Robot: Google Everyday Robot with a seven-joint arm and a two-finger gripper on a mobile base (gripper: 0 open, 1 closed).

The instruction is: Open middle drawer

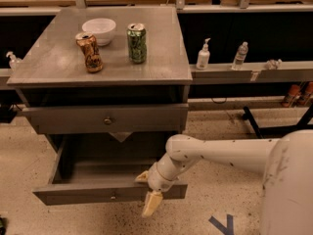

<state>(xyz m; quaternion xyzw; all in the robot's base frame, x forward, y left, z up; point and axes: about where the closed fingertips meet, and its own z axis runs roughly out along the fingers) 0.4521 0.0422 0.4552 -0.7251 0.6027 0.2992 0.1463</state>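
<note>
**Middle drawer (83,195) out, pincer (146,194) at its front**

To the left, the middle drawer stood well out beneath the shut upper drawer (73,120), so the job looked nearly done. Past its small knob (113,197), the pincer hung low against the right of the front panel, probably for purchase on its edge; it was open, not clenched. The arm (220,153) reached in from the right.
</note>
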